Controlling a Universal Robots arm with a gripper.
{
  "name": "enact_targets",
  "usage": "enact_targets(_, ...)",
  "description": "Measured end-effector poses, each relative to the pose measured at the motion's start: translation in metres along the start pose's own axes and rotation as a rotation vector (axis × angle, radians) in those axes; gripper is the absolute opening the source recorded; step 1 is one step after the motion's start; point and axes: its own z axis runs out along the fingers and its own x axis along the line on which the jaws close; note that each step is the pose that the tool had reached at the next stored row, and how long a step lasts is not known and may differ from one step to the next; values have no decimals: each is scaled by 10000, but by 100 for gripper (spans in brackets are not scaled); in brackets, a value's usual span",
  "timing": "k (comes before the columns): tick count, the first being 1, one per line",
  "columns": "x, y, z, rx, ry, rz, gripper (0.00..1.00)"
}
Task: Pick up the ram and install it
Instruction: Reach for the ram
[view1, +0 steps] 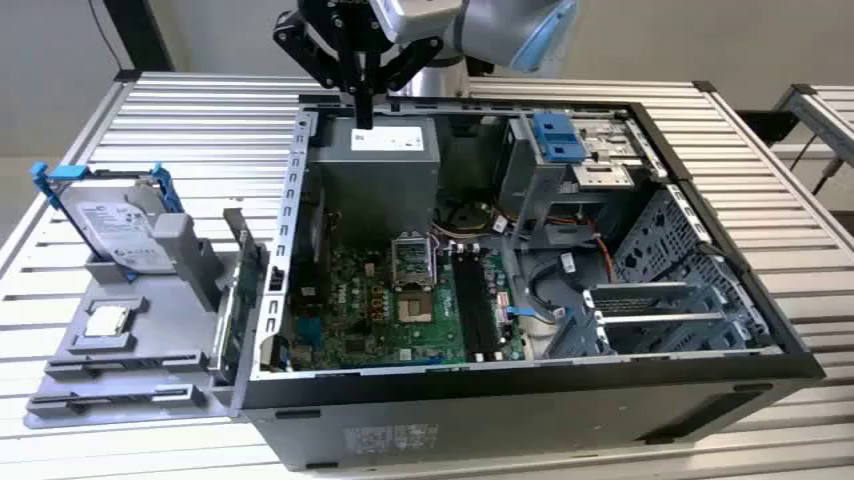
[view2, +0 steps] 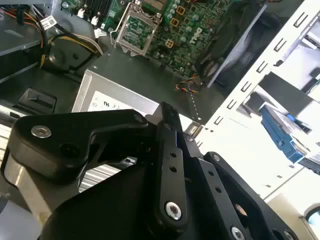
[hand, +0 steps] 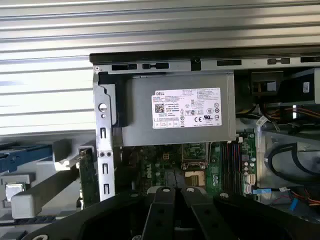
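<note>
We read the gripper (view1: 363, 118) as closed and empty, over the PSU (view1: 380, 170), top of frame. Ram (view1: 243, 265) stands edge-on in the holder (view1: 147, 330) at left, probably for an easy pinch.

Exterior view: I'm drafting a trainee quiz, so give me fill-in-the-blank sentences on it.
The gripper hangs over the case's grey, labelled ___.
The hard drive sits in a ___ bracket.
The silver chip lies on the tray at the exterior view's ___.
Missing: power supply; blue; left.
</note>
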Motion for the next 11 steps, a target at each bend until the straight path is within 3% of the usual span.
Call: enact_targets(11, 0, 0, 0, 0, 0, 0, 0)
